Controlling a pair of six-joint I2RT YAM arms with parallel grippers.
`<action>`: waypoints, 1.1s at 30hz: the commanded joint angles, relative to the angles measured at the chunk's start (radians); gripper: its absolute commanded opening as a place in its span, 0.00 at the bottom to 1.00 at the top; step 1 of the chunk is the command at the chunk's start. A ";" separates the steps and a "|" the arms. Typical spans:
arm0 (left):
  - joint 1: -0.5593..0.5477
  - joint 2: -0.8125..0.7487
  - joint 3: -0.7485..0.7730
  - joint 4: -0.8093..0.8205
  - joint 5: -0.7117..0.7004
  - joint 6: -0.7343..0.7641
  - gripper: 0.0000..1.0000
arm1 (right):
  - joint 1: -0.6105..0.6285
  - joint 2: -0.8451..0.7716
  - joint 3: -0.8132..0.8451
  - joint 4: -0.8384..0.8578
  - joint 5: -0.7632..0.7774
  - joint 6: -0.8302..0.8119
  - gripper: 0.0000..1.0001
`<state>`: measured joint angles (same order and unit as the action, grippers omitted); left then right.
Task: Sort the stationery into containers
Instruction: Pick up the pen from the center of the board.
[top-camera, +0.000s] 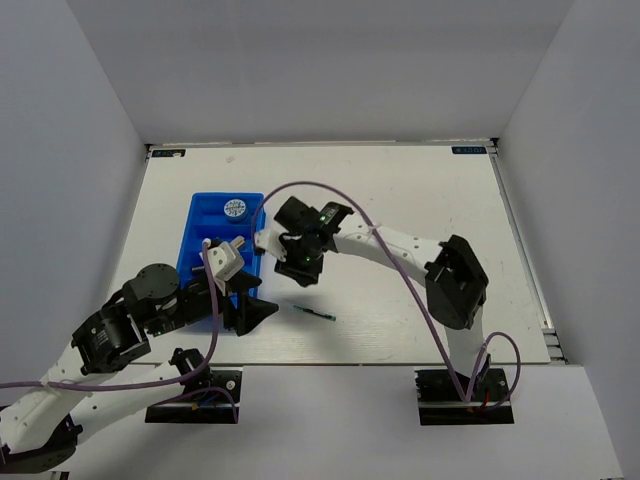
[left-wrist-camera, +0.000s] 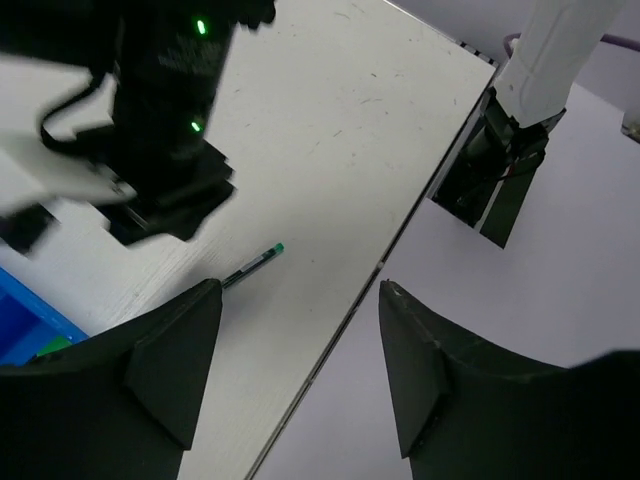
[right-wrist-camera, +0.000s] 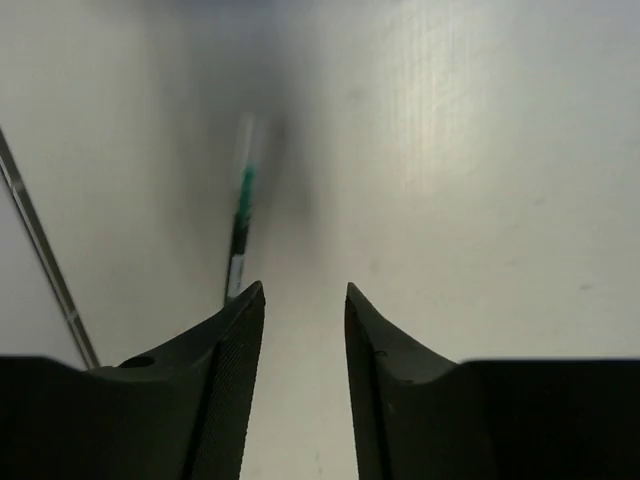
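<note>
pen, top view: a thin dark pen (top-camera: 315, 314) with a green end is seen loose on the white table (top-camera: 420, 220), near its front edge and just right of the blue tray (top-camera: 195, 215), in which a round roll (top-camera: 235, 208) is already lodged.
long axis, top view: laid almost left to right, slanted a little toward the front edge at its right end.
left pincer, top view: the left pincer (top-camera: 262, 305) is placed high up beside the pen's left end, jaws apart, nothing held.
right pincer, top view: the right pincer (top-camera: 298, 272) is hung over the table just behind the pen, on its far side.
pen, left wrist view: the pen (left-wrist-camera: 250, 265) is seen ahead of the left pincer (left-wrist-camera: 300, 380), green end pointed away; the jaws are spread wide and empty.
tray, left wrist view: a blue corner (left-wrist-camera: 20, 320) is shown at the left edge.
pen, right wrist view: blurred, the pen (right-wrist-camera: 240, 225) is found ahead and to the left of the right pincer (right-wrist-camera: 303, 350), not between its fingers, its length running roughly away from the camera.
right pincer, right wrist view: partly open, with only bare table in the gap.
nearer arm: only the right is judged close, being better lined up overhead; a small shift sideways would be needed to straddle the pen.
</note>
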<state>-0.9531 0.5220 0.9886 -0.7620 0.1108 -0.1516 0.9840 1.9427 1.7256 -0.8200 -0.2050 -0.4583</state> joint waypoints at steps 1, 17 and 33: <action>-0.006 0.025 0.008 0.003 -0.010 0.003 0.76 | 0.042 0.010 -0.037 -0.136 0.045 -0.071 0.42; -0.006 0.007 -0.018 -0.010 -0.011 -0.014 0.78 | 0.087 0.105 -0.126 -0.045 0.038 0.046 0.48; -0.006 -0.027 -0.050 -0.011 -0.023 -0.020 0.78 | 0.128 0.079 -0.349 0.192 0.182 0.139 0.45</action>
<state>-0.9531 0.5041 0.9413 -0.7677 0.0967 -0.1623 1.0988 2.0148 1.4410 -0.7292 -0.1036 -0.3454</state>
